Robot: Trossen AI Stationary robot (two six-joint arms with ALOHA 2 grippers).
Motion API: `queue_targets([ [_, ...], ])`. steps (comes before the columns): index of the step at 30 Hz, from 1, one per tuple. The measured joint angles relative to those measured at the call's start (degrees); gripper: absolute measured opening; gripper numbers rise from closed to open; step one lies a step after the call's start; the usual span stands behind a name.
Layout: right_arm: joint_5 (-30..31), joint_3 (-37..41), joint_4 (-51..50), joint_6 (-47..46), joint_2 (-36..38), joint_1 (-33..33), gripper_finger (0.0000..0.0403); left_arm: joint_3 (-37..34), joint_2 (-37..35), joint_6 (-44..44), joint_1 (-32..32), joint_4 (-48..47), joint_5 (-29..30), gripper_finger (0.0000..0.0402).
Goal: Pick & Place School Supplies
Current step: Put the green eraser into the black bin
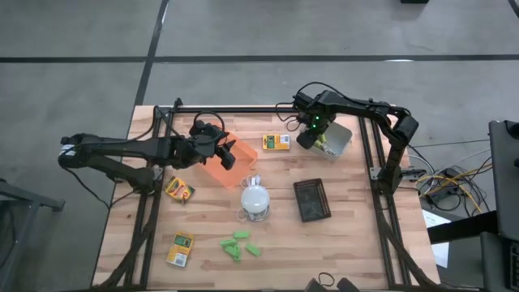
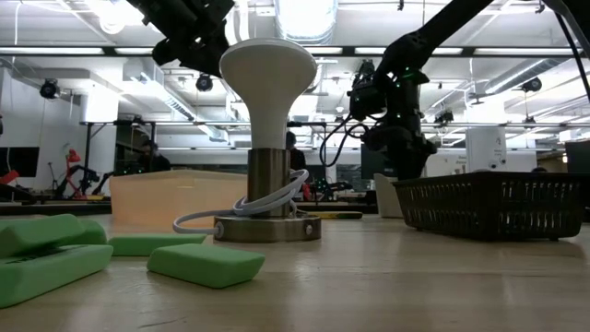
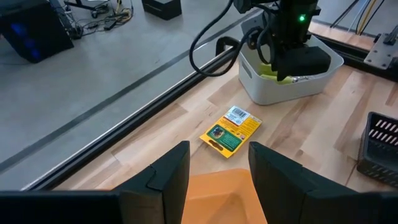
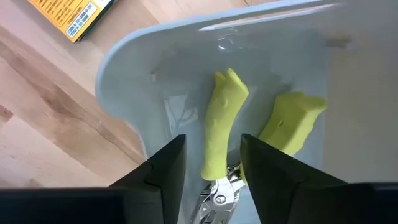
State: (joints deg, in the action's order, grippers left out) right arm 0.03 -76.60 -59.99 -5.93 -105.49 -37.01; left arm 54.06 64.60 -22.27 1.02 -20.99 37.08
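far left of the white domed lamp [image 1: 256,199], 2 yellow-and-green boxes lie on the table [image 1: 357,243]: 1 box [image 1: 179,190] at the table's left edge level with the lamp, another box [image 1: 180,249] toward the near-left corner. the left gripper [image 1: 229,153] hovers above the orange tray [image 1: 217,169], just up-left of the lamp; its fingers [image 3: 171,174] stand spread with nothing between them, orange showing below. just below the lamp, a cluster of bright green chunks [image 1: 240,244] sits on the wood, and the low view has them lying flat in front of the lamp's base. beyond the lamp toward the far edge, a third box [image 1: 276,143] lies flat between the orange tray and the grey tray [image 1: 337,139]. right of the lamp sits the black tray [image 1: 311,199]. up and right of the lamp, the right gripper [image 1: 310,134] hangs over the grey tray's inner side. its fingers [image 4: 163,168] are apart, straddling 1 yellow-green handle of a small tool [image 4: 225,134] lying in that tray; cannot tell whether they touch it. the second handle lies just beside, metal jaws showing near the fingertips.
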Motion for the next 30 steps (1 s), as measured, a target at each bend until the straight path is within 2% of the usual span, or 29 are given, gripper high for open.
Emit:
queue_targets([
  [8,0.02,-0.03,0.38,0.13,2.28,-0.02,0.0126,0.01,0.0,-7.04,-0.02,0.0,-0.04,0.017],
  [16,-0.06,-2.47,0.43,-2.58,7.79,0.17,0.0112,0.0,0.0,-5.87,-0.04,-0.02,-0.07,0.017],
  [25,-0.89,-3.67,0.75,-9.01,18.59,2.22,0.0102,0.0,0.0,-5.85,-0.04,-0.04,-0.11,0.017],
  [30,-3.55,-3.1,5.8,-10.11,25.96,6.82,0.01,0.0,0.0,-5.86,-0.04,-0.03,-0.13,0.017],
])
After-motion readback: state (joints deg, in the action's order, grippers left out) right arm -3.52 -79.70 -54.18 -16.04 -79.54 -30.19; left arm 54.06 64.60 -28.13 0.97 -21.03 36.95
